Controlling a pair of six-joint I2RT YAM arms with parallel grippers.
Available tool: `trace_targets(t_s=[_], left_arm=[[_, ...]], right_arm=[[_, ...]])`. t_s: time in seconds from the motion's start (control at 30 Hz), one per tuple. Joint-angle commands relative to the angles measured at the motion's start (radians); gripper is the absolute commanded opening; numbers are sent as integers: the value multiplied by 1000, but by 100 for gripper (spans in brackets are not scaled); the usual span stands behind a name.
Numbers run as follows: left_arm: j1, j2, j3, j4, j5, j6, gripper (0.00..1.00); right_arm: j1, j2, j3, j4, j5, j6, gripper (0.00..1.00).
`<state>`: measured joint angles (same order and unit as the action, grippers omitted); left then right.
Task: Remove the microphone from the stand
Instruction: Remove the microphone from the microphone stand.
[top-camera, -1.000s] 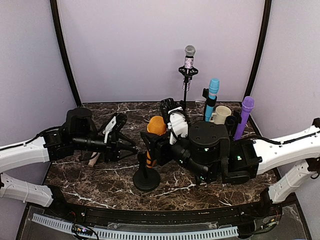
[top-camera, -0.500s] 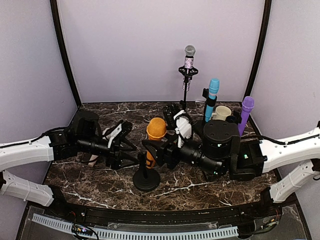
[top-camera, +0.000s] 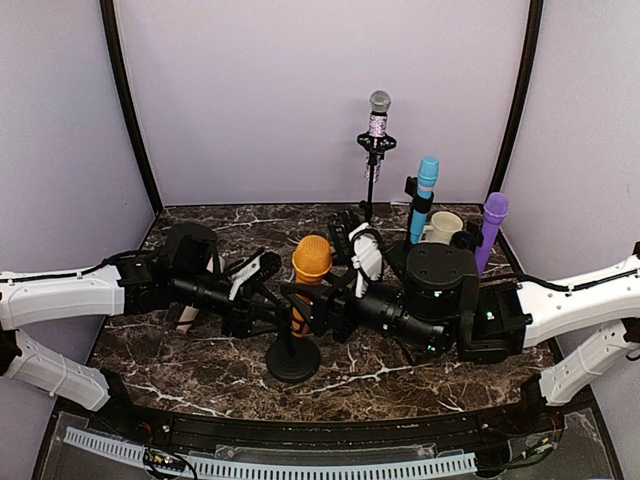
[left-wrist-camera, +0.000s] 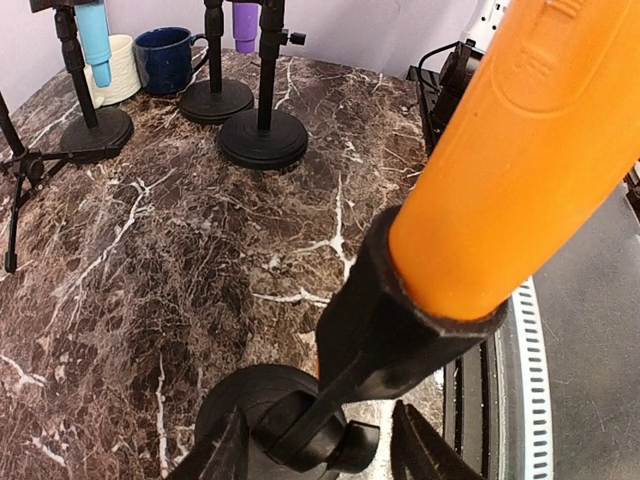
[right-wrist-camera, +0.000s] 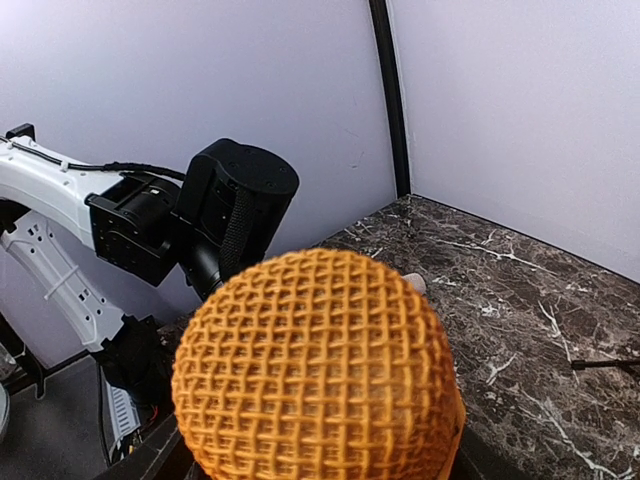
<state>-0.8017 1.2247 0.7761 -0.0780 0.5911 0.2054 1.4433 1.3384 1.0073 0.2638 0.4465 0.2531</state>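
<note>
cream mug and blue mug at the worktop's back right corner, contents unseen. orange microphone sits in its stand, between left gripper, jaws apart, and right gripper, grip unclear.

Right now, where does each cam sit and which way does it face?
Top external: above and behind the bases, looking down over the marble table; left arm and right arm show, left gripper and right gripper meeting at the orange microphone.
Left wrist: low beside the stand, looking across the table to the blue microphone and purple microphone; own fingertips at the bottom edge.
Right wrist: just behind the orange microphone's mesh head, facing the left arm; own fingers barely show.
Shared: the orange microphone is in all three.
</note>
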Motion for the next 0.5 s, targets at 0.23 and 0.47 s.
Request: trace_targets(t_s=[0.23,0.47], left_arm=[[-6,3,15,39,17,0,28],[-30,1,18,13,-12,26,15]], right_arm=[[-4,37,20,16,91,86,64],[-4,65,44,2,199,182,54]])
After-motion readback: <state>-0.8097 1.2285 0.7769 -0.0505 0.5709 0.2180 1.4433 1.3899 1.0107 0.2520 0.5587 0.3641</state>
